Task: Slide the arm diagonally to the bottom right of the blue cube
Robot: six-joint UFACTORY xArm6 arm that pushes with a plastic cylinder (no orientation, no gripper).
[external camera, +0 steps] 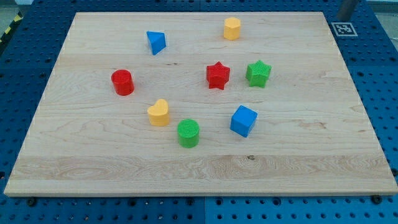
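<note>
The blue cube (243, 121) sits on the wooden board (199, 168), right of the middle and towards the view's bottom. A dark rod enters at the view's top right corner. My tip (342, 18) is just past the board's top right corner, far up and right of the blue cube and touching no block. The green cylinder (188, 133) is left of the cube. The red star (217, 75) and green star (258, 73) are above it.
A yellow heart (159, 113), a red cylinder (123, 82), a blue triangular block (155, 42) and a yellow hexagonal block (232, 28) lie further off. A black-and-white marker tag (342, 28) sits at the top right corner. Blue pegboard surrounds the board.
</note>
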